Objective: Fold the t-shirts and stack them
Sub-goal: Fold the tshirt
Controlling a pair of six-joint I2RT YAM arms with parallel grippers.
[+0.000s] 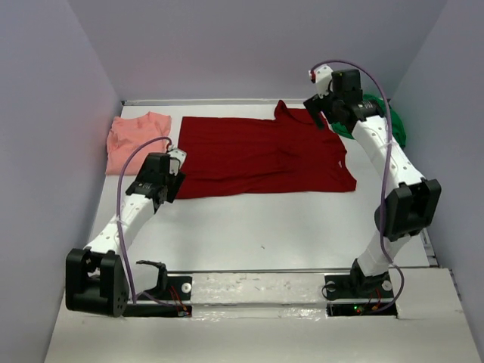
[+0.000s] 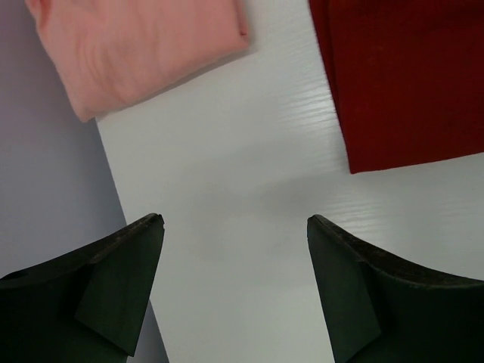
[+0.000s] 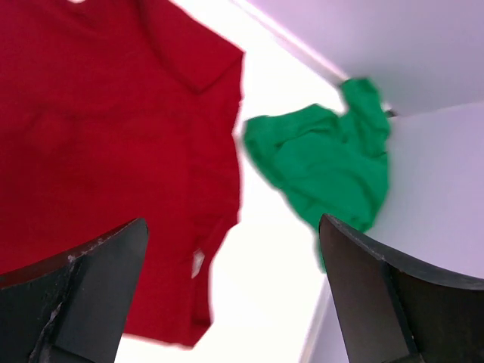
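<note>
My left gripper stands with its jaws spread wide and nothing between them; only bare white table shows in the gap. In the left wrist view, the salmon-pink shirt fills the upper left of the frame and a lower corner of the dark red shirt fills the upper right. Neither touches my fingers.

My right gripper is likewise spread wide and grips nothing. In the right wrist view, the dark red shirt covers the left half of the frame. The bright green shirt lies bunched at centre right, close to the wall (the picture is blurred there, so contact with the wall cannot be confirmed).

In the top view:
- Left gripper: left of centre, at the dark red shirt's lower left corner.
- Right gripper: upper right, above the dark red shirt's far right corner.
- Dark red shirt: spread flat across the middle.
- Salmon-pink shirt: upper left, beside the wall.
- Bright green shirt: upper right, partly hidden behind my right arm.
</note>
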